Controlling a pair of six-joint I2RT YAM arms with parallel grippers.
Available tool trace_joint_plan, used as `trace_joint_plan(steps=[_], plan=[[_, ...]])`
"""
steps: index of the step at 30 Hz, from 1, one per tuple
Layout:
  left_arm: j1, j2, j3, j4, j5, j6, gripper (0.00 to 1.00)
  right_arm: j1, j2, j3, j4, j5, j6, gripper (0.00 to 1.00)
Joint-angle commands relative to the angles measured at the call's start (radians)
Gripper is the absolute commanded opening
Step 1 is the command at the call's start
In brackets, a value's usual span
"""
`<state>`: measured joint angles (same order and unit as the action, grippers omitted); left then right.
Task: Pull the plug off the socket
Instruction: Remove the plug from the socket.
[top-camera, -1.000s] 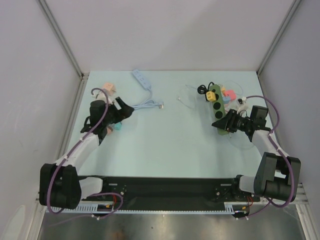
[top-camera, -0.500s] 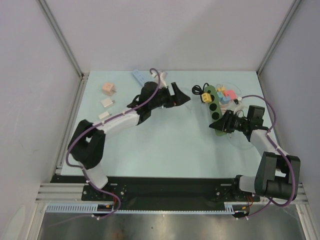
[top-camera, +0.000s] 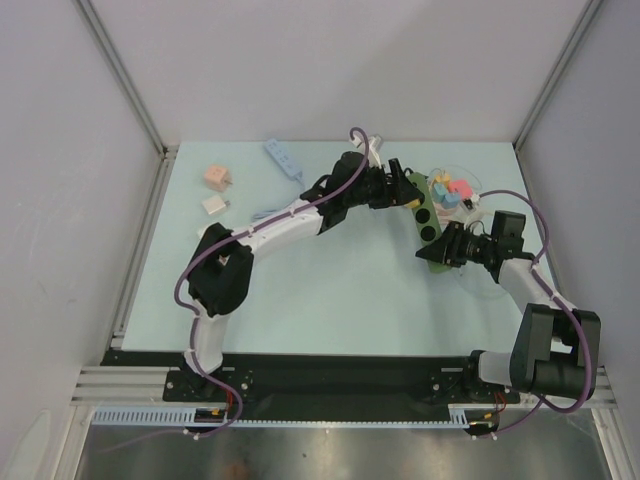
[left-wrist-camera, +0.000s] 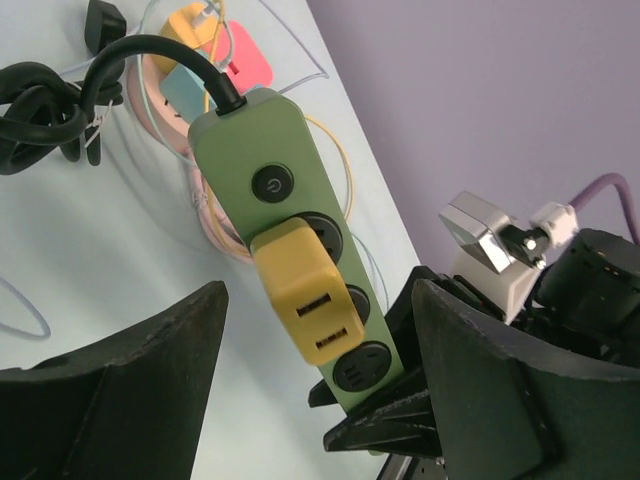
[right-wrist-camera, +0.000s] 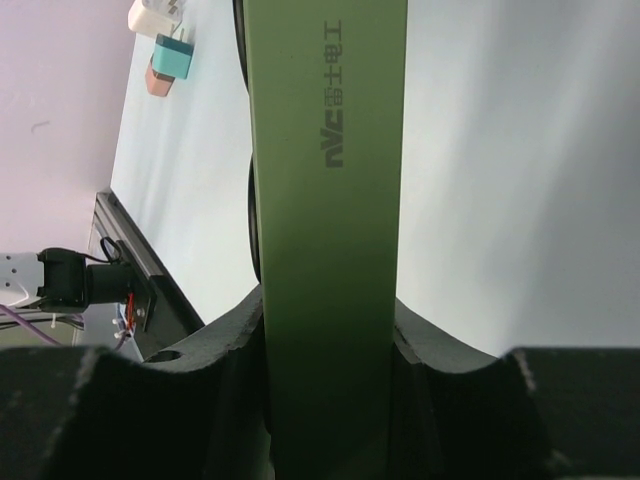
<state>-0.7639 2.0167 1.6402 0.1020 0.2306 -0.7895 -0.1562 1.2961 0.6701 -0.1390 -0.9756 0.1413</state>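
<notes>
Clamping the near end of the long green plastic power strip (right-wrist-camera: 330, 150) at far right, the right gripper (right-wrist-camera: 330, 360) steadies it. The left gripper (left-wrist-camera: 315, 395) hangs spread wide, lined up on the boxy yellow plug (left-wrist-camera: 305, 290), which sits untouched and fully plugged in; 2 steps remain: grasp, pull.

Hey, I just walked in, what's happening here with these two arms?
The right pincer is clamped on the near end of the green power strip, steadying it. The left arm stretches across toward it, and the left pincer stands open with a finger on each side of the yellow plug. The plug sits plugged into the strip, not yet gripped or pulled out.
</notes>
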Motion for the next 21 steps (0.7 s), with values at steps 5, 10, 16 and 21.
trace_joint_plan(steps=[5,10,16,21], plan=[[-0.018,0.074,0.148,-0.094,-0.048,-0.025,0.7,0.017,-0.034,0.065,0.085,-0.037,-0.055,0.0],[-0.021,0.091,0.168,-0.094,-0.047,-0.027,0.54,0.02,-0.037,0.065,0.085,-0.035,-0.055,0.0],[-0.023,0.109,0.19,-0.125,-0.033,-0.024,0.48,0.024,-0.037,0.066,0.087,-0.031,-0.059,0.0],[-0.025,0.126,0.211,-0.14,-0.004,-0.02,0.48,0.027,-0.041,0.065,0.084,-0.012,-0.066,0.0]])
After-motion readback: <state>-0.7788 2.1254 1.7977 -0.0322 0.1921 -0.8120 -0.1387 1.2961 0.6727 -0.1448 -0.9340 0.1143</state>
